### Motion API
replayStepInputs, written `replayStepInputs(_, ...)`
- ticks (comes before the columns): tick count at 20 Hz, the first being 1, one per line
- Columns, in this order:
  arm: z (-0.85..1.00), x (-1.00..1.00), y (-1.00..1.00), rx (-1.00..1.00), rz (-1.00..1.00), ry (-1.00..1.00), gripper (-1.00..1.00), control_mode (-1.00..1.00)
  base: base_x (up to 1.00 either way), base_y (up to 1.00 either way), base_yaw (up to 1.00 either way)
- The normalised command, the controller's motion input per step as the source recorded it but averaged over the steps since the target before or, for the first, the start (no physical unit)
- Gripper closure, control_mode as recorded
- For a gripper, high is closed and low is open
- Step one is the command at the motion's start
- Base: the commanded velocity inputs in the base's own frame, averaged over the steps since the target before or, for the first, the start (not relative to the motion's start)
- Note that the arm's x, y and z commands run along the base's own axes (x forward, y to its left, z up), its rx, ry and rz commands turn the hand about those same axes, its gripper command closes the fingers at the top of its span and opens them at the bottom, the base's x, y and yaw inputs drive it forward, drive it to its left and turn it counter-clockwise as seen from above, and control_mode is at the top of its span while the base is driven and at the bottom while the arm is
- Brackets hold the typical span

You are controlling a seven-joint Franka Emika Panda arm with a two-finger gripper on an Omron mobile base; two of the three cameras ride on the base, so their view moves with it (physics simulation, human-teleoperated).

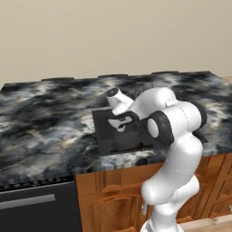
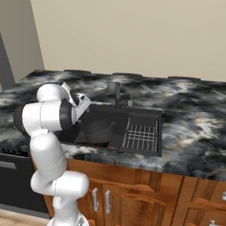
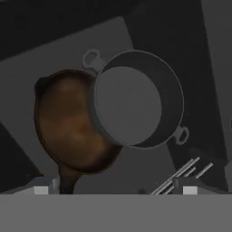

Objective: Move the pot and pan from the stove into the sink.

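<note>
In the hand view the pan [image 3: 70, 124] lies at centre left, its brown inside showing and its long handle running down to the bottom edge. The pot [image 3: 136, 99] sits just right of it at the centre of the frame, its rim overlapping the pan's right edge, one loop handle at upper left and the other at lower right. Both rest on the dark floor of the sink [image 3: 36, 59]. A wire rack [image 3: 181, 174] shows at lower right. The gripper [image 3: 113, 190] hangs above them with its jaws spread wide, one fingertip at lower left, the other at lower right, holding and touching nothing.

In the right base view the sink [image 2: 145, 112] is at centre, the faucet [image 2: 117, 93] behind it.
</note>
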Motion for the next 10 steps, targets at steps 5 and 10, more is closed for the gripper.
replayStepInputs(5, 0.05, -0.48, -0.01, 0.0, 0.0, -0.5, -1.0, -1.0, 0.0, 0.0, 0.0)
replayStepInputs(10, 0.04, -0.49, -0.06, 0.0, 0.0, -0.5, -1.0, -1.0, 0.0, 0.0, 0.0)
